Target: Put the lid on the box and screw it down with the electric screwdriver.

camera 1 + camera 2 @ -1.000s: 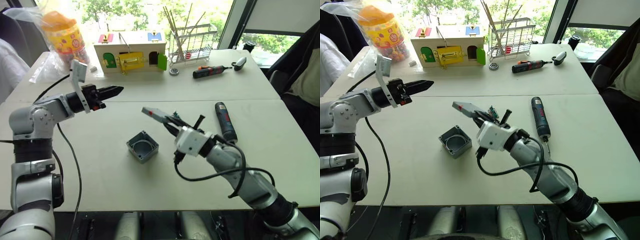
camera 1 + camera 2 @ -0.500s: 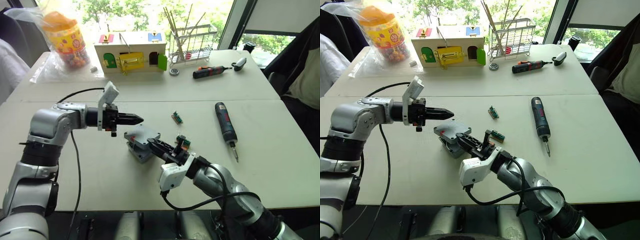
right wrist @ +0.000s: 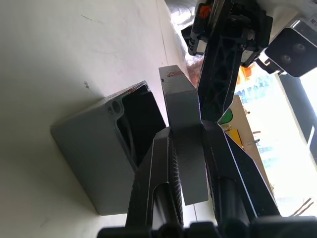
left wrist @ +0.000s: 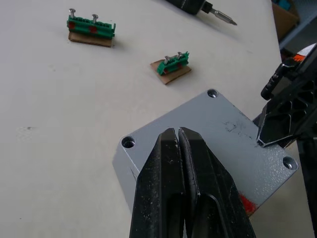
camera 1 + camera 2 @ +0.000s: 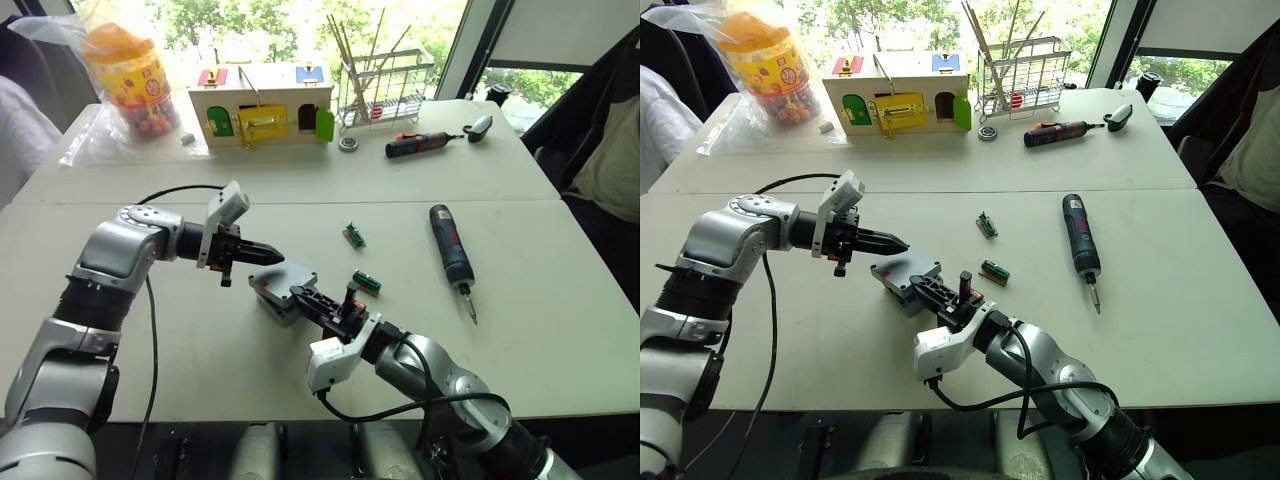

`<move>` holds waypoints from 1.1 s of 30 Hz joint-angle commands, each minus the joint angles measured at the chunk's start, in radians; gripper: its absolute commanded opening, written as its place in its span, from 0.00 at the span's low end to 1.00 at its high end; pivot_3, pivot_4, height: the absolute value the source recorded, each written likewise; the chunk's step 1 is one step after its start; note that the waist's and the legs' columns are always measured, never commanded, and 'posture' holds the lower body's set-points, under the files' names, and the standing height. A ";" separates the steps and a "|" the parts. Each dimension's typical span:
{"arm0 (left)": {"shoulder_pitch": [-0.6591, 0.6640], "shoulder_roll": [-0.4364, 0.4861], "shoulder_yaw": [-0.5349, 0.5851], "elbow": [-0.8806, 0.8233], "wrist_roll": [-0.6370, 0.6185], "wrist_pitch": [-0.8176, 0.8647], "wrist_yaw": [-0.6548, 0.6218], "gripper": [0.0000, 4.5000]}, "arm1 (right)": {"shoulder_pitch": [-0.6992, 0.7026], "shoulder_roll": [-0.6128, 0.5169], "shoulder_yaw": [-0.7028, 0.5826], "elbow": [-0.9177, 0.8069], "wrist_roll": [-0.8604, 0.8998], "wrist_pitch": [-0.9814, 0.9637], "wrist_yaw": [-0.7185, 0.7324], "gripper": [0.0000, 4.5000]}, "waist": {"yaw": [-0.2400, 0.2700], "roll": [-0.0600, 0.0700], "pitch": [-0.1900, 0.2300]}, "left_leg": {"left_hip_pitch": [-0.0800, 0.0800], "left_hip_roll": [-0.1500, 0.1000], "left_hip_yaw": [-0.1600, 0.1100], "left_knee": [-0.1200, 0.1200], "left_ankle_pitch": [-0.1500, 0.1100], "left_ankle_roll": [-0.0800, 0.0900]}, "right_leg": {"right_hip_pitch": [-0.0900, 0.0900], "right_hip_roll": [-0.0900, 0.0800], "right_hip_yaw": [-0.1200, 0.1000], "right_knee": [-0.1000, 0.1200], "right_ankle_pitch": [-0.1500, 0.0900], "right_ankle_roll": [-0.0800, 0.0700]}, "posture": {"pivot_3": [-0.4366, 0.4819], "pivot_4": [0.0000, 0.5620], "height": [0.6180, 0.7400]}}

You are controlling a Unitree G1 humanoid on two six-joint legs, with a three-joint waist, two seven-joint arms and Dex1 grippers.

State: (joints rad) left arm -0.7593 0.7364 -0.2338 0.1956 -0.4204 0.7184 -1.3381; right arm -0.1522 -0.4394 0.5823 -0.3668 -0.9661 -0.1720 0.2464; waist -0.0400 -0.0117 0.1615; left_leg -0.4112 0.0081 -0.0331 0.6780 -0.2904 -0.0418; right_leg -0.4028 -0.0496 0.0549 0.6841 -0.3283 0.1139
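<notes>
Right tool [image 5: 923, 288] pinches the lid [image 5: 905, 269] by its edge, seating it on the box [image 3: 94, 148] — left tool [image 4: 179, 133], fingers pressed together and empty, hovers just above.

The lid [image 5: 905, 270] is held just above the box [image 5: 902, 290], between the left hand [image 5: 895, 242] and right hand [image 5: 923, 287].

Can't make out any readable text, labels or numbers here. Nothing legible on any of the stuff on the table.
</notes>
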 commanded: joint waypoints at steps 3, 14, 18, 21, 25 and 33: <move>0.009 0.004 -0.034 -0.005 0.065 -0.074 -0.026 0.01 | 0.021 0.006 0.005 0.025 -0.010 -0.032 0.000 0.03 | 0.000 0.000 0.000 | 0.000 0.000 0.000 0.000 0.000 0.000 | 0.001 0.000 0.000 0.000 0.000 0.000 | 0.48 0.27 0.97; 0.070 -0.020 -0.088 0.016 0.176 -0.205 -0.012 0.00 | 0.043 -0.003 -0.012 0.044 -0.013 -0.085 -0.011 0.83 | 0.000 0.000 -0.002 | 0.015 0.000 0.000 -0.001 -0.005 0.008 | 0.015 0.000 0.000 -0.001 0.000 0.000 | 0.48 0.27 0.97; 0.080 -0.036 -0.096 0.045 0.210 -0.247 0.002 0.00 | 0.052 -0.015 -0.033 0.026 -0.002 -0.101 -0.003 0.91 | 0.004 0.000 -0.002 | 0.026 0.001 -0.001 -0.002 -0.007 0.012 | 0.028 0.002 -0.001 -0.003 -0.002 -0.003 | 0.48 0.27 0.97; 0.081 -0.048 -0.095 0.059 0.222 -0.263 0.009 0.00 | 0.057 -0.020 -0.044 0.015 0.007 -0.112 0.002 0.91 | 0.004 -0.001 -0.002 | 0.026 0.001 -0.001 -0.001 -0.007 0.013 | 0.028 0.001 -0.001 -0.003 -0.002 -0.003 | 0.48 0.27 0.97; 0.082 -0.060 -0.100 0.073 0.244 -0.287 0.016 0.00 | 0.056 -0.019 -0.056 0.018 0.017 -0.123 0.005 0.91 | 0.008 0.000 -0.003 | 0.027 0.001 -0.002 -0.001 -0.007 0.013 | 0.029 0.001 -0.001 -0.003 -0.002 -0.003 | 0.48 0.27 0.97; 0.081 -0.063 -0.098 0.083 0.264 -0.320 0.032 0.00 | 0.096 -0.043 -0.116 -0.012 0.061 -0.141 0.003 0.91 | 0.023 0.000 -0.003 | 0.028 0.001 -0.001 -0.001 -0.007 0.013 | 0.029 0.001 -0.001 -0.003 -0.002 -0.003 | 0.48 0.27 0.97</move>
State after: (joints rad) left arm -0.7120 0.6649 -0.2843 0.2326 -0.2309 0.3970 -1.3242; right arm -0.0620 -0.4791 0.4924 -0.3329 -0.9329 -0.2997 0.2582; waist -0.0168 -0.0122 0.1589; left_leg -0.3835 0.0091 -0.0346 0.6768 -0.2976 -0.0293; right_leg -0.3734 -0.0483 0.0538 0.6808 -0.3308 0.1106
